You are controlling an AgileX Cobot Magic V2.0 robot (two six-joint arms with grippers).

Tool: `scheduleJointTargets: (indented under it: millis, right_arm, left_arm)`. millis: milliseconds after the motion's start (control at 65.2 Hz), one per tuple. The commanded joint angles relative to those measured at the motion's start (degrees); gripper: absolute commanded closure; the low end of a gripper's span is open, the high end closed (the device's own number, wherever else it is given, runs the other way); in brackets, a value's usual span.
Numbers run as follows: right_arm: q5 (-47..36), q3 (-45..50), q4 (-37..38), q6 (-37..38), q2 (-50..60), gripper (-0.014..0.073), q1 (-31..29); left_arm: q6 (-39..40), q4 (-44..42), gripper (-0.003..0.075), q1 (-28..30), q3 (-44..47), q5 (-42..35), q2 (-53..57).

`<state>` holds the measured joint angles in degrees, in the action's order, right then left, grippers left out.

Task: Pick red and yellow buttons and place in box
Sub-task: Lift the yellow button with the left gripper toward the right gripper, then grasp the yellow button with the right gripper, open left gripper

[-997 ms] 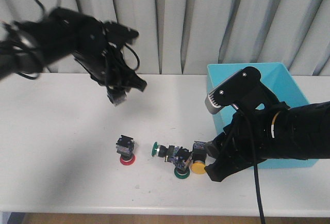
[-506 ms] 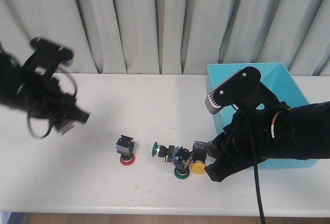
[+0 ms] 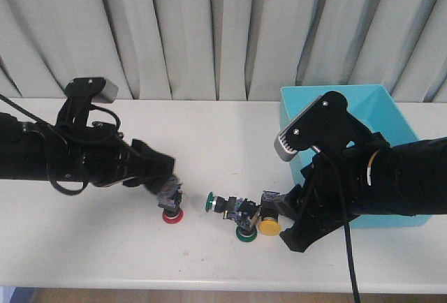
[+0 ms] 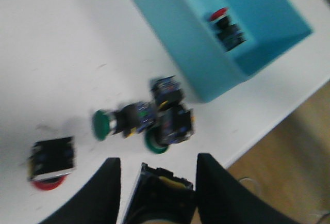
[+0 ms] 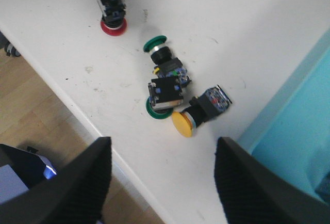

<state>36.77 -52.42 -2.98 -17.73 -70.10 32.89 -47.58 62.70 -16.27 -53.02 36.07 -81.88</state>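
Note:
A red button [image 3: 170, 212] stands cap-down on the table and also shows in the left wrist view [image 4: 50, 157] and the right wrist view [image 5: 112, 7]. My left gripper [image 3: 166, 188] hangs high above the table. In the left wrist view the left gripper [image 4: 159, 160] holds a blocky black button body [image 4: 162, 193] with a yellow strip; its cap is hidden. A yellow button [image 3: 269, 226] lies on its side beside the turquoise box [image 3: 370, 104]. My right gripper [image 3: 283, 223] is open high above the table. Another red button [image 4: 224, 22] lies inside the box [image 4: 175, 22].
Two green-capped switches [image 3: 211, 202] [image 3: 244, 233] lie touching between the red and yellow buttons, close against the yellow one. The table's front edge [image 5: 77, 105] runs just below the buttons. A grey curtain hangs behind the table.
My left arm swung from high over the table, out to the far left, then back toward the red button. My right arm and the buttons on the table stayed put.

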Motion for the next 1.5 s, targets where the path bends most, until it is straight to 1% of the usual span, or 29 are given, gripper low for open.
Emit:
scheduleJointTargets:
  millis: [0, 92, 169, 199, 215, 276, 368, 475, 521, 644, 721, 813, 966, 1043, 1120, 1273, 1365, 1426, 1488]
  right_arm:
    - [-4.3, -1.4, -4.5, -7.4, 1.0, 0.0070, 0.1]
    - [-5.5, -1.4, -10.7, -14.9, 1.0, 0.0020, 0.1]
    - [-7.0, -1.4, -15.5, -22.8, 0.8, 0.0015, 0.1]
    - [-7.5, -1.4, -17.0, -24.9, 0.6, 0.0017, 0.3]
    - [-8.4, -1.4, -17.6, -27.5, 0.3, 0.0018, 0.6]
    - [-10.4, -1.4, -18.2, -32.4, -1.1, 0.0025, 2.1]
    - [-17.6, -1.4, -18.3, -35.7, -3.9, 0.0041, 5.0]
    - [-26.3, -1.4, -18.3, -36.2, -7.1, 0.0055, 6.8]
    - [-28.1, -1.4, -18.4, -36.2, -8.1, 0.0057, 6.9]
    - [-31.0, -1.4, -18.5, -36.2, -9.9, 0.0057, 7.0]
    - [-33.3, -1.4, -18.3, -36.8, -10.7, 0.0059, 8.7]
    - [-36.2, -1.4, -18.3, -39.3, -11.1, 0.0059, 10.8]
    - [-36.8, -1.4, -18.5, -39.2, -11.2, 0.0068, 11.3]
    - [-36.8, -1.4, -18.6, -39.0, -11.2, 0.0095, 11.3]
    - [-36.8, -1.4, -18.6, -38.9, -11.2, 0.0141, 11.3]
    - [-36.8, -1.4, -18.6, -38.9, -11.2, 0.0293, 11.3]
    - [-36.8, -1.4, -18.6, -38.9, -11.2, 0.0357, 11.3]
    - [-36.8, -1.4, -18.6, -38.9, -11.2, 0.0375, 11.3]
    - [-36.8, -1.4, -18.6, -38.9, -11.2, 0.0373, 11.3]
  left_arm:
    - [-8.8, 16.7, 0.0567, -0.3, -1.3, 4.9, 1.2]
    - [-9.9, 22.1, 0.0567, -0.3, -1.3, 7.2, 0.6]
    - [-9.9, 23.9, 0.0567, -0.3, -1.3, 7.9, 0.4]
    - [-9.9, 24.5, 0.0567, -0.3, -1.3, 7.9, 0.4]
    - [-9.9, 24.7, 0.0567, -0.3, -1.3, 7.9, 0.4]
    - [-9.9, 25.4, 0.0567, -0.3, -1.3, 8.2, 0.4]
    - [-9.8, 27.1, 0.0567, -0.2, -1.3, 8.9, 0.4]
    - [-9.7, 27.8, 0.0567, -0.2, -1.3, 9.3, 0.4]
    - [-9.4, 27.8, 0.0567, -0.2, -1.3, 9.3, 0.4]
    - [-9.4, 28.2, 0.0567, -0.2, -1.3, 9.3, 0.4]
    - [-9.4, 28.6, 0.0566, -0.2, -1.3, 9.3, 0.4]
    - [-9.4, 29.0, 0.0566, -0.2, -1.3, 9.3, 0.4]
    - [-9.4, 29.0, 0.0566, -0.2, -1.3, 9.3, 0.4]
    - [-9.4, 29.0, 0.0566, -0.2, -1.3, 9.3, 0.4]
    - [-9.4, 29.0, 0.0566, -0.2, -1.3, 9.3, 0.4]
    - [-9.4, 29.0, 0.0566, -0.2, -1.3, 9.3, 0.4]
    - [-9.4, 29.0, 0.0566, -0.2, -1.3, 9.1, 0.4]
    - [-9.4, 29.0, 0.0566, -0.2, -1.3, 9.0, 0.4]
    - [-9.5, 29.0, 0.0566, -0.2, -1.3, 8.9, 0.4]
